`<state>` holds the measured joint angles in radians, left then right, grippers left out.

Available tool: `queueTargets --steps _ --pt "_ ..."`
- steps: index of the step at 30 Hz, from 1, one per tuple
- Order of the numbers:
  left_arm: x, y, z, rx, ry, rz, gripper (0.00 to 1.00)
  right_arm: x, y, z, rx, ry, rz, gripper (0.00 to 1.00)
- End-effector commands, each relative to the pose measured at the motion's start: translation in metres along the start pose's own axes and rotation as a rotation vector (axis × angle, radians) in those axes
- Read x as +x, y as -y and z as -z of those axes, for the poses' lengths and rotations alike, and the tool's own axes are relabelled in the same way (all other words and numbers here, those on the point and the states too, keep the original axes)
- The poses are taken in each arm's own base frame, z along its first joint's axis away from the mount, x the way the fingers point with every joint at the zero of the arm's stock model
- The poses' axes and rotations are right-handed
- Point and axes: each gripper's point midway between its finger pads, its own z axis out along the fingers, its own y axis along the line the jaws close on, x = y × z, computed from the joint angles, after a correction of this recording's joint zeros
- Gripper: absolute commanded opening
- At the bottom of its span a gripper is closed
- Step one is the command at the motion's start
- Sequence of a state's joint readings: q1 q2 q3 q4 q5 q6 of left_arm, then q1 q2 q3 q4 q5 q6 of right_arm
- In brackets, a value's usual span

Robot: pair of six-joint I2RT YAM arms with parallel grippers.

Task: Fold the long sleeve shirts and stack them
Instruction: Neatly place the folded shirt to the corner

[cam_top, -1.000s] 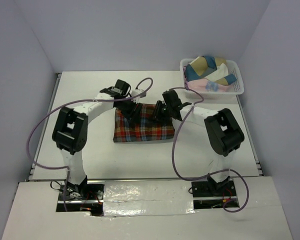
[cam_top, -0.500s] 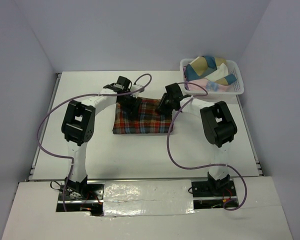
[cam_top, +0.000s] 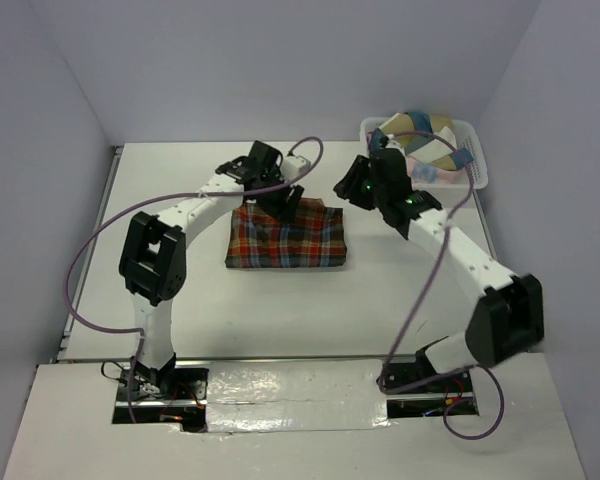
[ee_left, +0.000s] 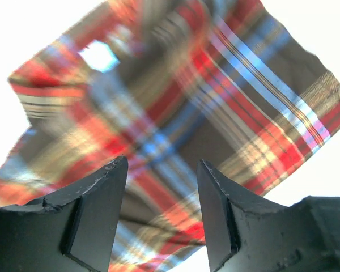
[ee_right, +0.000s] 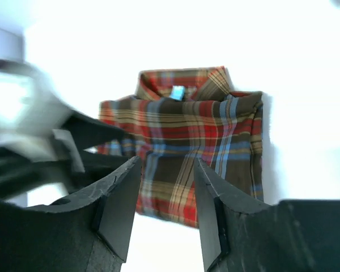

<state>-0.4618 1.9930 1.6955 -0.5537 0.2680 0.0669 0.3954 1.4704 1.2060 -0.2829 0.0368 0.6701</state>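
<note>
- Currently the left gripper [cam_top: 285, 200] hovers over the far edge of the plaid shirt [cam_top: 287, 238]. Its wrist view shows the fingers [ee_left: 96, 209] parted moderately, with nothing between them and the cloth lying beneath.
- My read is that the fold is done and this arm is letting go. It should rise straight up with the jaws wide, so that no fingertip snags the top layer and drags the fold apart.
- The plaid shirt lies as a neat rectangle in the middle of the table [cam_top: 180, 180], collar toward the far side and edges roughly square.
- The right gripper [cam_top: 358, 188] hangs just past the shirt's far right corner. Its fingers are partly spread and grip nothing.
- Beyond it, the white basket [cam_top: 478, 165] at the far right corner holds bundled garments [cam_top: 425, 135]. If fetching one comes next, pinch a single raised fold and lift slowly, so that only one garment comes up.
- Bring it down well apart from the folded shirt.
</note>
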Motion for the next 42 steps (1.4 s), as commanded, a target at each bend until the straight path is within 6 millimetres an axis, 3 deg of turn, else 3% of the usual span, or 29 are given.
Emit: queueTargets --steps 1,3,5,8,10,15,16,18,20,23,27,32,35,42 --pt "0.059 0.019 -0.019 -0.009 -0.181 0.044 0.65 0.015 0.034 0.026 0.091 0.014 0.022 0.51" --pt "0.076 0.02 -0.03 -0.033 -0.233 0.044 0.66 0.024 0.045 0.041 0.102 0.015 0.016 0.51" --pt "0.078 0.023 -0.038 -0.053 -0.244 0.028 0.67 0.03 0.052 0.049 0.114 0.018 0.011 0.51" --pt "0.076 0.012 -0.051 -0.116 -0.264 0.013 0.68 0.041 0.063 0.062 0.125 0.016 -0.002 0.51" --pt "0.088 0.001 -0.058 -0.156 -0.312 0.016 0.68 0.041 0.064 0.072 0.12 0.032 -0.007 0.51" --pt "0.103 -0.048 -0.055 -0.22 -0.312 0.068 0.68 0.026 0.063 0.091 0.121 0.094 0.001 0.52" --pt "0.097 -0.059 -0.052 -0.227 -0.304 0.051 0.68 0.024 0.063 0.092 0.12 0.101 0.003 0.53" --pt "0.1 -0.093 -0.048 -0.285 -0.315 0.073 0.68 0.018 0.059 0.095 0.114 0.116 0.012 0.53" --pt "0.089 -0.126 -0.036 -0.319 -0.283 0.114 0.68 0.016 0.059 0.095 0.121 0.117 0.026 0.53" --pt "0.073 -0.158 -0.031 -0.341 -0.235 0.053 0.68 0.013 0.059 0.094 0.134 0.116 0.043 0.53" --pt "0.06 -0.191 -0.033 -0.392 -0.243 -0.173 0.69 0.01 0.06 0.094 0.148 0.117 0.069 0.53" --pt "0.05 -0.241 -0.032 -0.471 -0.217 -0.284 0.7 0.004 0.06 0.096 0.158 0.126 0.09 0.53" --pt "0.038 -0.263 -0.034 -0.489 -0.196 -0.381 0.7 0.003 0.061 0.096 0.169 0.127 0.103 0.54" --pt "0.009 -0.286 -0.039 -0.53 -0.118 -0.598 0.71 0.001 0.063 0.094 0.187 0.121 0.123 0.54"
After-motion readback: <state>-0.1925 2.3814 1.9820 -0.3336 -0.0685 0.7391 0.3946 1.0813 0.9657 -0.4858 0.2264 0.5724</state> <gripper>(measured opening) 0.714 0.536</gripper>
